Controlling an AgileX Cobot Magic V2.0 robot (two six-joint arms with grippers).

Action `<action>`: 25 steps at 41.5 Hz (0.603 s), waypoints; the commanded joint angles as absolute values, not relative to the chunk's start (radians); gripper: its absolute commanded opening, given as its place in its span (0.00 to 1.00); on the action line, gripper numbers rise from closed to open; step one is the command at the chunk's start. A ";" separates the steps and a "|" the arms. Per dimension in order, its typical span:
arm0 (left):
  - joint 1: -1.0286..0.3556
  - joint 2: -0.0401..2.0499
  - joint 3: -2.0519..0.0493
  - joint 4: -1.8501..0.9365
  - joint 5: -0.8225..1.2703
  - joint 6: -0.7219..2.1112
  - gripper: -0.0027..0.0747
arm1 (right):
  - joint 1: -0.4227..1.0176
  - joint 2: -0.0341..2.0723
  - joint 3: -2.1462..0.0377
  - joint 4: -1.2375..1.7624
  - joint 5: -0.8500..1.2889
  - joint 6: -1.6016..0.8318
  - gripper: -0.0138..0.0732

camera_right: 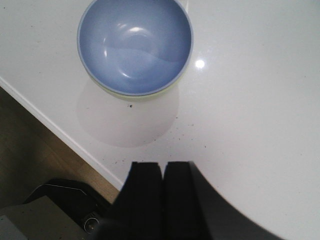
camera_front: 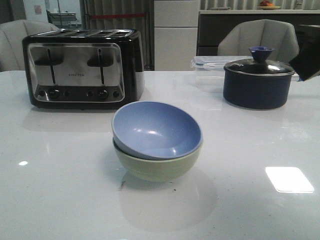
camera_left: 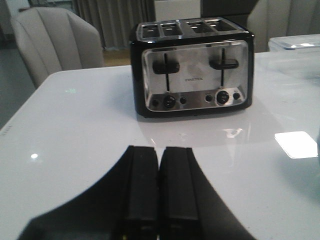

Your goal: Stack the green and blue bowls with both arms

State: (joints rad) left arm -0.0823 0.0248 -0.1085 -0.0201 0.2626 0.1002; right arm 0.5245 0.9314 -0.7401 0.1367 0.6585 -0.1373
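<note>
The periwinkle blue bowl point(camera_front: 155, 127) sits nested inside the pale green bowl point(camera_front: 156, 169), slightly tilted, at the middle of the white table point(camera_front: 60, 175). In the right wrist view the blue bowl point(camera_right: 135, 45) hides all of the green bowl but a thin edge point(camera_right: 150, 96). My right gripper point(camera_right: 162, 165) is shut and empty, held above the table near its edge and apart from the bowls. My left gripper point(camera_left: 160, 150) is shut and empty above the table, facing the toaster. A black part of the right arm point(camera_front: 309, 57) shows at the right edge.
A black and chrome toaster point(camera_front: 82, 67) stands at the back left, also in the left wrist view point(camera_left: 192, 67). A dark navy lidded pot point(camera_front: 257, 82) stands at the back right with a clear container point(camera_front: 210, 62) behind it. Chairs stand beyond the table.
</note>
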 commanded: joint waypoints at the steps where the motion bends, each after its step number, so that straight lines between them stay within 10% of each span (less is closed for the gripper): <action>1: -0.054 -0.019 -0.086 -0.053 0.127 0.093 0.15 | 0.526 0.916 -0.767 0.138 0.600 -0.147 0.22; 25: -0.052 -0.026 0.009 -0.063 -0.110 0.090 0.15 | 0.526 0.916 -0.767 0.138 0.606 -0.147 0.22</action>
